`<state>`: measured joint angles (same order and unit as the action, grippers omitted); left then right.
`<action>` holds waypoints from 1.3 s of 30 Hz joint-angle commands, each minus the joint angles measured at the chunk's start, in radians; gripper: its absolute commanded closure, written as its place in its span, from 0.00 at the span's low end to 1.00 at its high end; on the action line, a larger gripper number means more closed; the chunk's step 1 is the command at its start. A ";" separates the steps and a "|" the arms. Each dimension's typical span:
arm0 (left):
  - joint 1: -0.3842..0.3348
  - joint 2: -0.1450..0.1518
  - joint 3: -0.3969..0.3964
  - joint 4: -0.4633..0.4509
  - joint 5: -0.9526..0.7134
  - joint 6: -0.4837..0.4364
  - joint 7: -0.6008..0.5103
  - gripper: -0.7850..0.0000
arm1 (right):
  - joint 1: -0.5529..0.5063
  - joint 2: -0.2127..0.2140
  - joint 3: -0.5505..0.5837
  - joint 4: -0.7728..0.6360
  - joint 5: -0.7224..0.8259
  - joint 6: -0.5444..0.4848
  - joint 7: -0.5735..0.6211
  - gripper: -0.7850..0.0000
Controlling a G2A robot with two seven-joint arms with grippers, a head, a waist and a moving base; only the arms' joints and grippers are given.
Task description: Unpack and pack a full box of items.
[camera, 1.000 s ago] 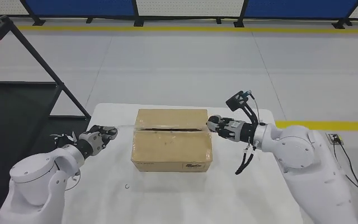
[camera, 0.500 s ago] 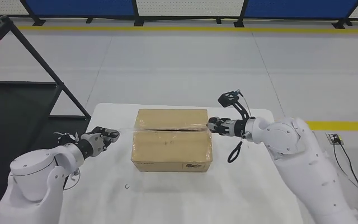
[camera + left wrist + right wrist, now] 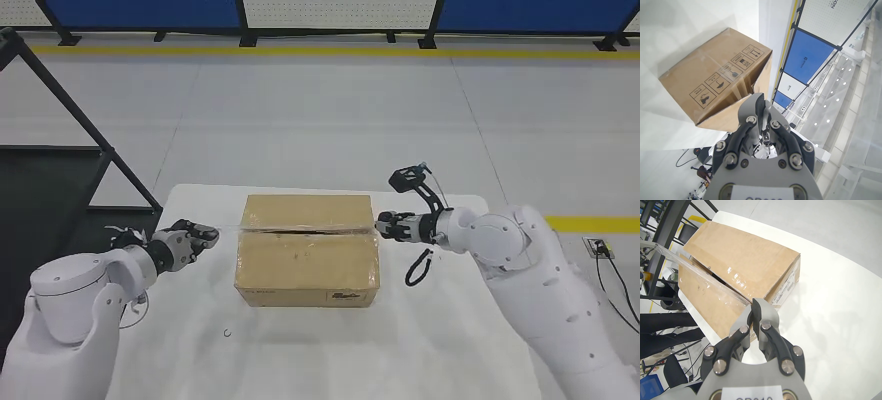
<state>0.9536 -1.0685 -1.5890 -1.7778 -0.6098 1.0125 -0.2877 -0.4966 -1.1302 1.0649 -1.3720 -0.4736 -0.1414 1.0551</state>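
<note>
Box: the brown cardboard box (image 3: 305, 260) (image 3: 715, 75) (image 3: 745, 251) sits on the middle of the white bench (image 3: 300, 340) (image 3: 829, 294), somewhat nearer the far edge than the near one, with its long sides parallel to those edges.
Flaps: the two top flaps lie down, but the seam between them gapes a little, and a dark slit shows along it. The flap on the far side sits slightly raised at that seam.
Tape: a strip of clear tape (image 3: 228, 231) (image 3: 696, 272) is stretched taut just above the seam, running the full length of the box and out past both short ends. It glints in my right wrist view.
Left fingers: my left fingers (image 3: 207, 237) (image 3: 759, 104) are off the box's left end, over the left part of the bench and apart from the cardboard. They are pressed together, pinching that end of the tape.
Right fingers: my right fingers (image 3: 381, 224) (image 3: 755, 308) are just beside the box's right end at the height of its top. They are pressed together on the other end of the tape, with the strip leaving straight from the tips.
</note>
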 commanded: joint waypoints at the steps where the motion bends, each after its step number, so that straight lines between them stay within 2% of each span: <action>1: -0.006 0.004 0.012 0.004 0.003 0.000 -0.004 1.00 | 0.004 0.000 -0.002 0.007 0.000 -0.001 0.000 1.00; 16: -0.022 0.032 0.056 0.011 -0.033 0.000 -0.014 1.00 | 0.004 0.008 0.027 -0.004 0.052 -0.023 0.014 1.00; 27: -0.025 0.060 0.066 0.012 -0.086 0.000 -0.015 1.00 | -0.015 0.023 0.063 -0.028 0.114 -0.012 0.099 1.00; 39: -0.048 0.087 0.106 0.039 -0.143 0.000 0.027 1.00 | 0.029 0.017 0.014 0.037 0.112 0.038 0.117 1.00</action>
<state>0.9082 -0.9838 -1.4871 -1.7427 -0.7486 1.0123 -0.2655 -0.4724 -1.1118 1.0844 -1.3409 -0.3600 -0.1061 1.1711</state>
